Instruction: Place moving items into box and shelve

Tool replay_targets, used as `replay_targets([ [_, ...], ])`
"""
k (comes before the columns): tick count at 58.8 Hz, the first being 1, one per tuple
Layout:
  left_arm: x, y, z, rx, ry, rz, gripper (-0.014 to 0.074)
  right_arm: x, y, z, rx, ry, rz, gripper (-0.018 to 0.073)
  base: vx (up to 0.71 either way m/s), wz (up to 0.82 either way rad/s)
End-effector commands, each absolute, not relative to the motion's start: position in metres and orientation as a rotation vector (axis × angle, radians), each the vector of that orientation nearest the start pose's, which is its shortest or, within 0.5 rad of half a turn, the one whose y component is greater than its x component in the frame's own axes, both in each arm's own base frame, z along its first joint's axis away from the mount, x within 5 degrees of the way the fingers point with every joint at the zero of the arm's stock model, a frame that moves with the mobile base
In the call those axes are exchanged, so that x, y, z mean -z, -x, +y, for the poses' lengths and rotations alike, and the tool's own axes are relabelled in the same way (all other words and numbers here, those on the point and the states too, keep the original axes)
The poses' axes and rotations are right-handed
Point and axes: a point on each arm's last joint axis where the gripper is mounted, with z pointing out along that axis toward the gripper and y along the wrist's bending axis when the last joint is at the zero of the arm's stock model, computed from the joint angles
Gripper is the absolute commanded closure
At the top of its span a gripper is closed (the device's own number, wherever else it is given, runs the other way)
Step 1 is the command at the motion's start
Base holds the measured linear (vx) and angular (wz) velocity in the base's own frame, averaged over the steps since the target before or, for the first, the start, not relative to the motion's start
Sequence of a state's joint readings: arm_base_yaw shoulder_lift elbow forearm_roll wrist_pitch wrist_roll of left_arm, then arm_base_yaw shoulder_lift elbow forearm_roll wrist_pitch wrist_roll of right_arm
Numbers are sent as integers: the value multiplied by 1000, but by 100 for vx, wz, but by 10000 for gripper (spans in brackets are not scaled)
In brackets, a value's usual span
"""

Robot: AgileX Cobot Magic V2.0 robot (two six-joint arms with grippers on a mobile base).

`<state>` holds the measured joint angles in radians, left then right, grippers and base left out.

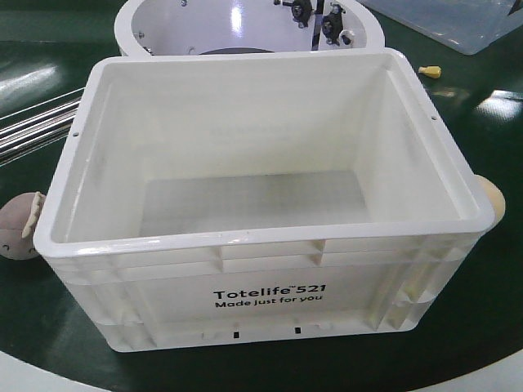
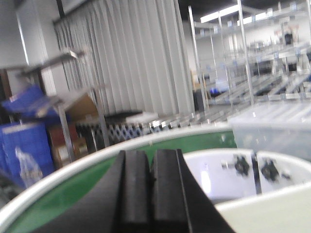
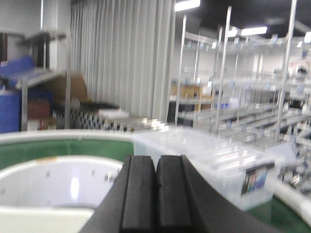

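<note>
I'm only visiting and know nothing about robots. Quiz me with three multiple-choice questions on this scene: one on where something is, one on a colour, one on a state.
1. Where are the pinkish-brown lump and the pale yellow lump relative to the white box?
A) inside it
B) outside it, one at each side
C) stacked on its rim

2. What colour is the lettering on the box?
A) red
B) blue
C) black

3. What is the box's state?
A) open and empty
B) closed with a lid
C) full to the brim

Answers:
1 B: each lump peeks out beside a different side wall.
2 C: "Totelife 521" is printed in black.
3 A: its bare floor shows and there is no lid on it.
</note>
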<state>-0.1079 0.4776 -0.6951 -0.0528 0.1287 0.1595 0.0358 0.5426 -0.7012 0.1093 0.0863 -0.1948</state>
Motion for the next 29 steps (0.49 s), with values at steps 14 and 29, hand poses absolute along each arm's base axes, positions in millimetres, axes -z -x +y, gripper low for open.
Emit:
replay_targets([
  [14,-380,-114,-14,55,-155,1661,528,-387,-145,6,6,78,1557,533,0,0],
  [29,-375,-118,-15,51,-164,1712,320,-372,-169,7,58,138,1646,405,0,0],
])
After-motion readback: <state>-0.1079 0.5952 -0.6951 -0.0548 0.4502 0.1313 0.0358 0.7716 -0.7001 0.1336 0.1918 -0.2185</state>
